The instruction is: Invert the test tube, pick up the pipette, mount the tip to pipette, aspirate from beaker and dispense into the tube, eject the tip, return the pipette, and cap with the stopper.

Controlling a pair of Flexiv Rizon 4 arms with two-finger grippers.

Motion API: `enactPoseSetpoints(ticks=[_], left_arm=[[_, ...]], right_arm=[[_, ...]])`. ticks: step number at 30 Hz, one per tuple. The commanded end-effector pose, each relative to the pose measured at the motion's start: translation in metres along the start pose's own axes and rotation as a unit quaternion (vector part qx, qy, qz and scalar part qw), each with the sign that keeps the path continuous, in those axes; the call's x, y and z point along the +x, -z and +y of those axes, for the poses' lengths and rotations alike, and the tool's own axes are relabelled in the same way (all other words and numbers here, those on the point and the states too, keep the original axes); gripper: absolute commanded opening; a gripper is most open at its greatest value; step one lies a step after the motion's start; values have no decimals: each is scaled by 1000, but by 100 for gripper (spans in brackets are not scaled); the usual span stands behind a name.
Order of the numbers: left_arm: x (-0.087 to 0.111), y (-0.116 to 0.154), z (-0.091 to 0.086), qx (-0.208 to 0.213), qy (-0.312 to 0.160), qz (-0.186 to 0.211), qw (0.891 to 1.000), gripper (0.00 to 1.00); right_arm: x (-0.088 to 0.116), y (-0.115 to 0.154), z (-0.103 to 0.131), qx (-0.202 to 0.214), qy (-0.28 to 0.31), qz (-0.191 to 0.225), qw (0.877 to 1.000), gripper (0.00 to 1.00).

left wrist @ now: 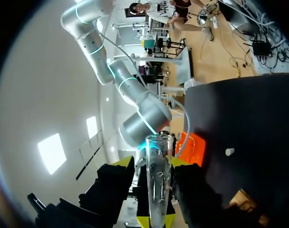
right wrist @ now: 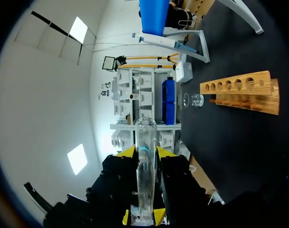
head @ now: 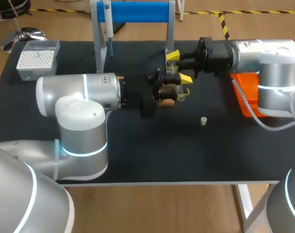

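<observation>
While clamped from two sides by the right gripper, with the left gripper (head: pixel 172 91) still closing on it, held level in the air close to the pale wooden rack (right wrist: pixel 239 92): the clear glass test tube (left wrist: pixel 158 185), mouth open. Lying well apart on the black table (head: pixel 138 155), in its right half: a small white stopper (head: pixel 204 121).

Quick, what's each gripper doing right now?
Left gripper: closing on the test tube.
Right gripper: closed on the test tube.
</observation>
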State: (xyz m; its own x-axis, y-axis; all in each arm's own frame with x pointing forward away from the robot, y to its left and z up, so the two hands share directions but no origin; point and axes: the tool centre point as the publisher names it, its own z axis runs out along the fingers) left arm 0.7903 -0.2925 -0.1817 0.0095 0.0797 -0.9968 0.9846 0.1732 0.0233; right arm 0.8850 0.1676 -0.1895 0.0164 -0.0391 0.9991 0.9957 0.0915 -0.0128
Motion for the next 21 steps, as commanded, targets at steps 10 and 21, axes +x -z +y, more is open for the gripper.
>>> enactPoseSetpoints(ticks=[10,21], left_arm=[[3,2,-1,-10,4,-6,1000,41],[3,2,0,-8,5,-10,1000,0]], right_arm=[[1,0,0,-1,0,-1,1000,0],[1,0,0,-1,0,-1,1000,0]])
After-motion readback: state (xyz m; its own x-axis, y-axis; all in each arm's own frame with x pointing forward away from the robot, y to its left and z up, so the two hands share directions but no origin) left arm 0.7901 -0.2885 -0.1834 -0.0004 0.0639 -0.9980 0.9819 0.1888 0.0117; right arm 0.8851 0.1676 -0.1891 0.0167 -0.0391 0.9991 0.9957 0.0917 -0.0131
